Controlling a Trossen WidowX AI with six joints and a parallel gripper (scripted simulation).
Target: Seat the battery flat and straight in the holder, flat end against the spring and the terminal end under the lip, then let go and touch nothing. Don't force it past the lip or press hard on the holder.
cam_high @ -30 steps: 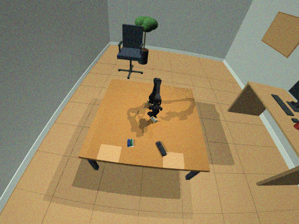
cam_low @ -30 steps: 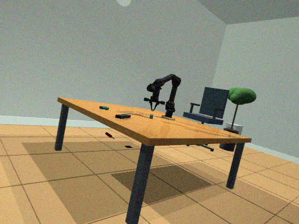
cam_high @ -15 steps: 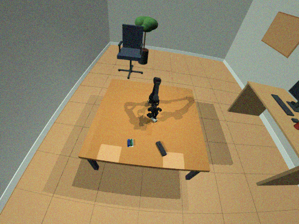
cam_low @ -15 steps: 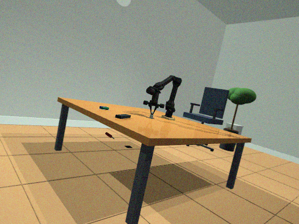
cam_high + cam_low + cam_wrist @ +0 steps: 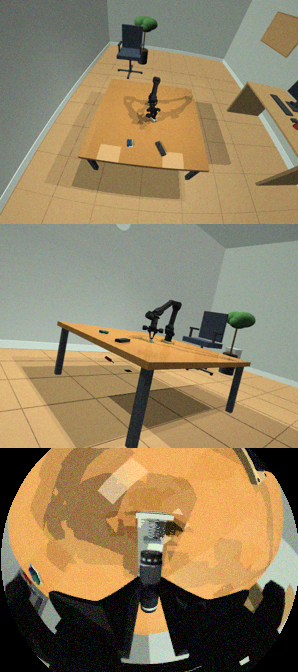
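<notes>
My gripper points down, shut on the battery, a dark and grey cylinder with a row of pale dots near its far end. The pale holder is on the table directly below the fingers. In the wrist view its far end and coiled spring show beyond the battery, which covers the nearer part. The fingers hide the battery's sides. The lip is not clearly visible, and I cannot tell whether the battery touches the holder or how far it is tilted.
On the wooden table, a blue and green item lies toward the front left in the top view. A black oblong block lies front right. The arm's base stands behind the holder.
</notes>
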